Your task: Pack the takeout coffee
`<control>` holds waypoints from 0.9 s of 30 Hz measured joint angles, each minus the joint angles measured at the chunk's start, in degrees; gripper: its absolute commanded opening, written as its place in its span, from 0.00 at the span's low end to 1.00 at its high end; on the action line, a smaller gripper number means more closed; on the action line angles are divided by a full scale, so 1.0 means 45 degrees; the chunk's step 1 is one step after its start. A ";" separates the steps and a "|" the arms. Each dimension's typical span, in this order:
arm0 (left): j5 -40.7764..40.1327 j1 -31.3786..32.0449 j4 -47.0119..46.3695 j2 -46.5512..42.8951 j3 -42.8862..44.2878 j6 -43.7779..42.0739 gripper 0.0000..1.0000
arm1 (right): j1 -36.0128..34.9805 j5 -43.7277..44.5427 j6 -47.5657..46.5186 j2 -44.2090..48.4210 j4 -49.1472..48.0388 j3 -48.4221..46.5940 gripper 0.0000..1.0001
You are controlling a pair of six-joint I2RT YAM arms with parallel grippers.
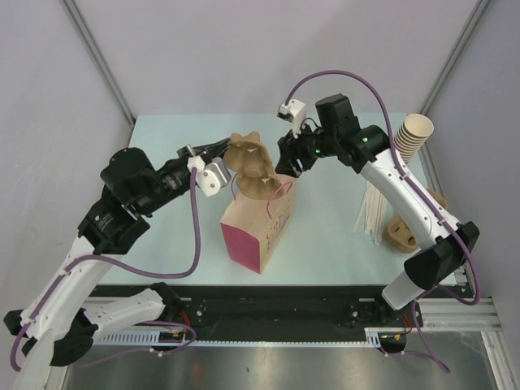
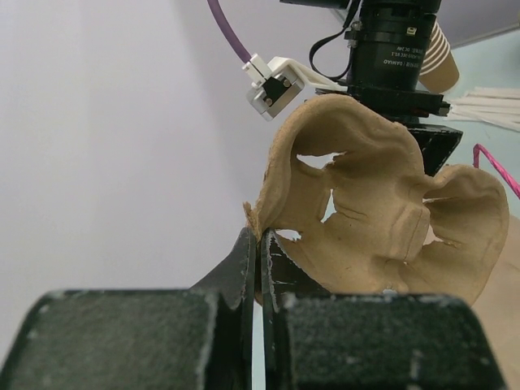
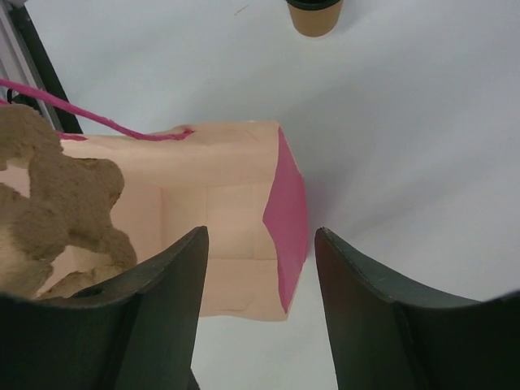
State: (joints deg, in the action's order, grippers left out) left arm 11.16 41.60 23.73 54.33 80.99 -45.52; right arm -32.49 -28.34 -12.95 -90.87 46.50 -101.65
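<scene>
The takeout coffee [image 3: 315,16], a tan cup with a black lid, stands on the table beyond the bag at the top of the right wrist view; the top view does not show it. My left gripper [image 2: 260,240] is shut on the rim of a brown moulded-pulp cup carrier [image 1: 252,166] and holds it over the mouth of the pink paper bag [image 1: 256,231]. My right gripper [image 3: 260,236] hovers open at the bag's far edge. The bag's pink side wall [image 3: 288,219] lies below the gap between its fingers, touching neither.
A stack of lidless tan cups [image 1: 413,136] stands at the back right. White stirrers [image 1: 372,213] lie fanned out beside it, and another pulp carrier [image 1: 402,234] lies under the right arm. The bag's pink cord handle [image 1: 280,195] loops up near the right gripper.
</scene>
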 measured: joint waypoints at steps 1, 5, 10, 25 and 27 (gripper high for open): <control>0.0000 0.0000 0.0019 -0.0005 -0.0063 -0.0049 0.00 | -0.0039 -0.0034 -0.0058 0.0000 0.0019 0.0049 0.59; 0.0019 0.0000 0.0301 0.0000 -0.0180 -0.0393 0.00 | -0.0296 -0.0107 -0.0282 0.0000 0.0087 0.0350 0.56; 0.0092 0.0112 0.0806 0.0000 -0.0180 -0.0918 0.00 | -0.0525 -0.0044 -0.0520 0.0000 0.0223 0.0733 0.46; 0.0257 0.1797 0.2667 0.0107 -0.0792 -0.1666 0.00 | -0.1205 0.0534 -0.1428 0.0010 0.0306 0.0554 0.00; 0.0199 0.2050 0.2730 0.0121 -0.0967 -0.1656 0.00 | -0.1496 0.0544 -0.1685 0.0097 0.0306 0.0525 0.00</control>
State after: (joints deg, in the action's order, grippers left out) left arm 12.05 50.83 36.01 54.87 76.64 -52.97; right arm -39.22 -25.89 -20.53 -90.43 47.88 -99.29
